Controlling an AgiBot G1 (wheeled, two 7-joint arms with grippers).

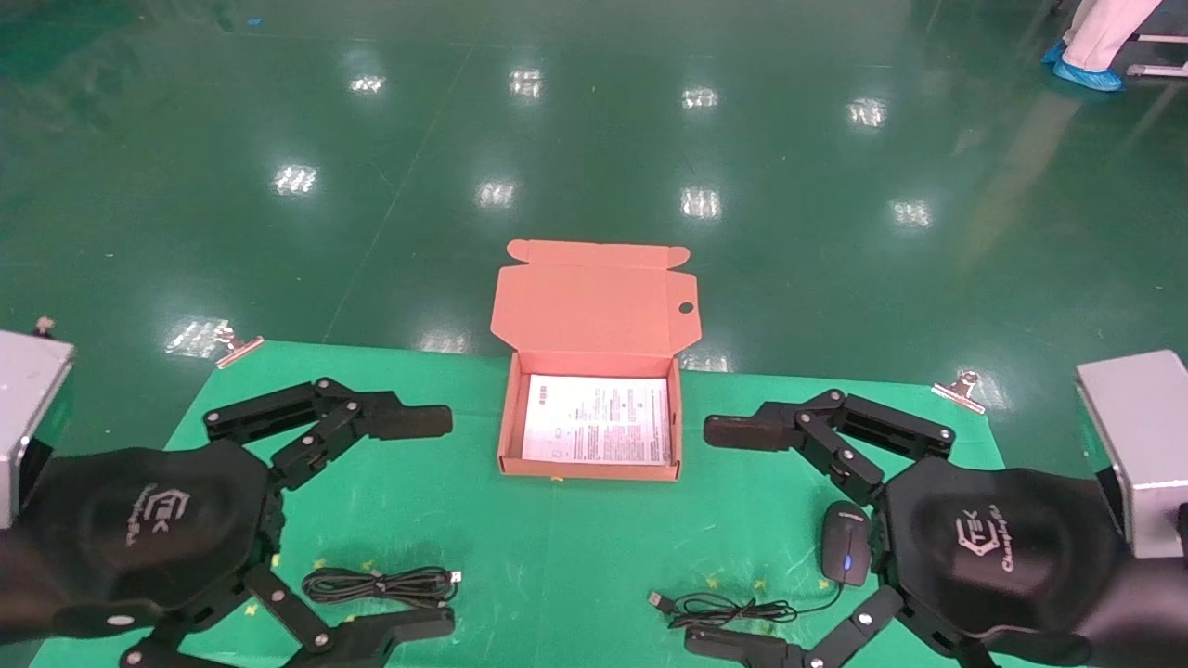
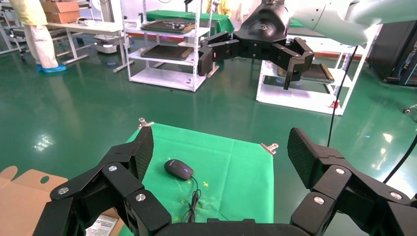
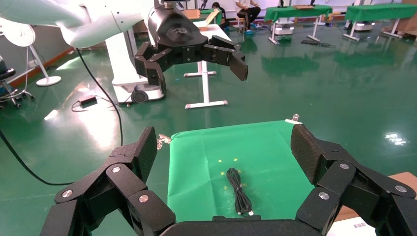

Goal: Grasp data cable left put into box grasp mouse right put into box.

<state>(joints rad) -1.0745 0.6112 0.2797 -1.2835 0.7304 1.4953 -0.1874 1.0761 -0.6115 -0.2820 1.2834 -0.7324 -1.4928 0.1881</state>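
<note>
Box [image 1: 594,306]: salmon-orange, lid flap upright and open, at the middle of the table's [image 1: 557,538] far edge; a printed sheet [image 1: 599,419] lies flat inside.

Data cable [image 1: 380,584]: black, coiled, near the front edge on the left side, well below the left claw [image 1: 445,524].

Mouse [image 1: 845,543]: black with a blue-lit spot, toward the front right corner; its cord [image 1: 733,610] trails toward the table's middle, ending in a USB plug.

Left claw: fingers spread wide apart, holding nothing, over the left side.

Right claw [image 1: 710,533]: fingers spread wide apart, holding nothing, over the right side, the mouse on the table well below it.
</note>
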